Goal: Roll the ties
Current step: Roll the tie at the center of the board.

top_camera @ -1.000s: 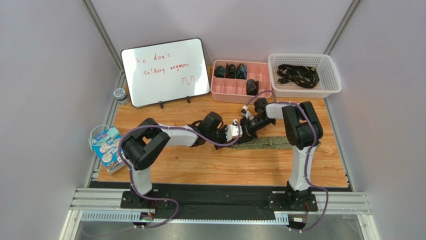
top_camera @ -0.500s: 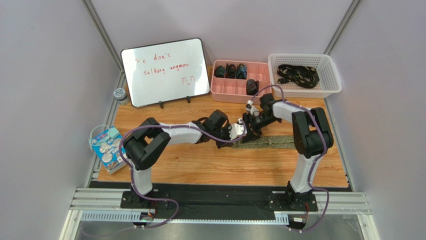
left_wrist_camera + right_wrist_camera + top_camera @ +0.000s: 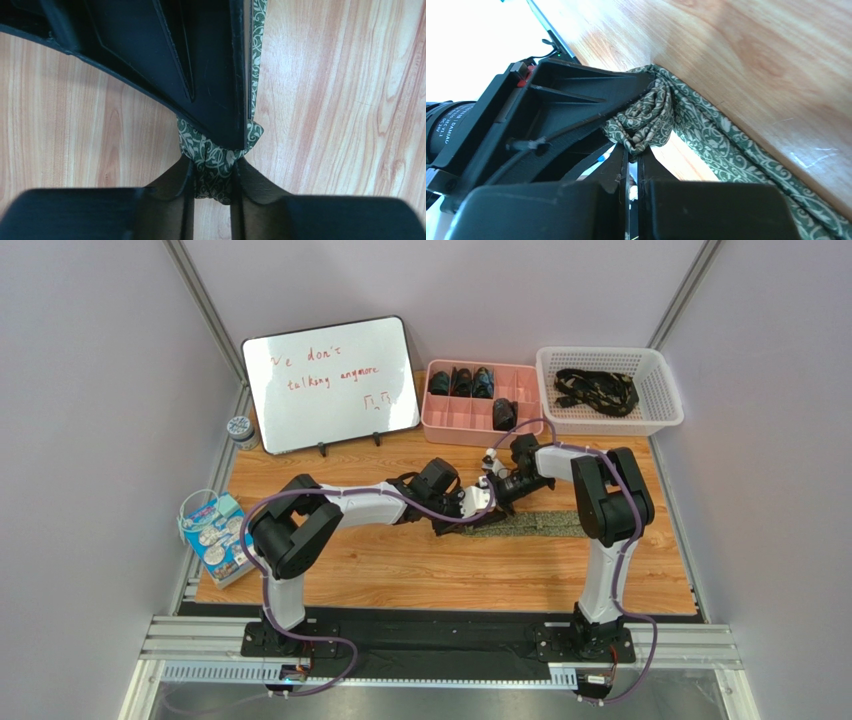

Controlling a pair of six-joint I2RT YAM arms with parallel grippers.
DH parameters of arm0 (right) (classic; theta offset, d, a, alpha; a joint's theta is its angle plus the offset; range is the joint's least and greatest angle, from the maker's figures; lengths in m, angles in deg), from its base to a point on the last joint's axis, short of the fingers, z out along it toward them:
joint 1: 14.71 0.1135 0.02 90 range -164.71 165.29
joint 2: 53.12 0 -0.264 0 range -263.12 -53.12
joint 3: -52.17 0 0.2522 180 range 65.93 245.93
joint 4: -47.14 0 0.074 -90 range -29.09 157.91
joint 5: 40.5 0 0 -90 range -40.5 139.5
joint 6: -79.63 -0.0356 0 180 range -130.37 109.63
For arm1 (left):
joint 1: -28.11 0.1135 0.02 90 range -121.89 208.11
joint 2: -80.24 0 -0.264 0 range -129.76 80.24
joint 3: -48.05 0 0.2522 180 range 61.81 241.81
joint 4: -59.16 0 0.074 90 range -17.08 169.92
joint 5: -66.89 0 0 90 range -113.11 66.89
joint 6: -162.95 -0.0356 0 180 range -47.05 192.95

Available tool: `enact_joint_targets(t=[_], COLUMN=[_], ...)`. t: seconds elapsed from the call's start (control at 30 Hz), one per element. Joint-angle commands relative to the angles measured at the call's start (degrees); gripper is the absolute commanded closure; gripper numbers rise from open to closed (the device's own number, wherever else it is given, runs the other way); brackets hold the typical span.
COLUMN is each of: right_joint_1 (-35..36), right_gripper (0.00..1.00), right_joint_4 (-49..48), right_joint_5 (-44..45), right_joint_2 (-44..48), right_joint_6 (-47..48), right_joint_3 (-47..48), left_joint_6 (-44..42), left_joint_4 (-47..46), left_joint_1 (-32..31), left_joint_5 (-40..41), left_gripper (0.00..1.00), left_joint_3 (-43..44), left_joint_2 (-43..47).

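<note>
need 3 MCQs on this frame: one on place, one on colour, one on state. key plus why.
1. Where do the loose black ties lie?
A. in the white basket
B. on the floor
C. hung on the back wall

2. What colour is the tie pinched by the left fingers?
A. plain red
B. green with a pale scroll pattern
C. black with white dots

3. How does that tie lie on the table?
A. wholly flat
B. fully rolled and lifted off
C. rolled at one end, the rest flat on the wood

Key:
1 A: the top view shows them heaped in the basket.
2 B: the left wrist view shows green, pale-scrolled fabric between the fingers.
3 C: the right wrist view shows a small roll, with the strip running on along the wood.
</note>
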Motion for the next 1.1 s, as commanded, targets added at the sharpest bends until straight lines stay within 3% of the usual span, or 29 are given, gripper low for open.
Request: enact_joint_targets(t=[0.0, 0.07, 0.1, 0.17, 0.23, 0.63, 0.83, 1.0, 1.03, 1.07], right_joint_1=[-2.9, -3.5, -3.7, -4.3, -4.7, -5.3, -4.2, -3.2, -3.2, -3.3], right_gripper=[1.0, 1.0, 1.0, 1.0, 1.0, 1.0, 1.0, 1.0, 0.99, 0.89], right_joint_4=[-1.1, -0.5, -0.4, -0.1, 1.1, 5.7, 7.2, 6.6, 6.7, 6.8], right_joint_5=[8.2, 8.7, 8.6, 9.1, 9.4, 9.7, 7.6, 6.2, 6.2, 6.3], right_joint_2=[-3.1, -3.8, -4.0, -5.4, -6.8, -13.1, -12.2, -10.1, -8.8, -7.8], right_joint_6=[2.5, 3.0, 3.1, 3.4, 3.7, 6.3, 8.0, 7.6, 7.6, 7.8], right_joint_3=[-0.6, -1.0, -1.1, -0.9, -0.5, 3.3, 3.3, 2.3, 2.3, 2.3], left_joint_6=[-0.2, 0.6, 0.6, 0.4, 0.2, 3.2, -1.5, -2.8, -2.9, -3.0], left_joint_4=[4.7, 1.6, 0.4, -1.0, -4.2, -21.1, -20.4, -12.9, -11.9, -9.7], left_joint_1=[0.8, 2.1, 2.6, 3.0, 3.3, 3.0, 1.0, -0.5, -0.5, -0.4], left_joint_5=[-0.6, -2.4, -5.2, -6.8, -8.6, -10.0, -9.0, -6.8, -6.4, -5.7], left_gripper=[0.62, 0.55, 0.45, 0.43, 0.24, 0.16, 0.28, 0.65, 0.77, 0.83], left_joint_3=[-3.8, -4.7, -5.1, -5.2, -5.9, -7.2, -4.5, -3.6, -4.3, -4.8], left_joint_2=[1.0, 2.8, 4.1, 5.5, 6.2, 2.2, -2.5, -2.1, -1.3, -0.7])
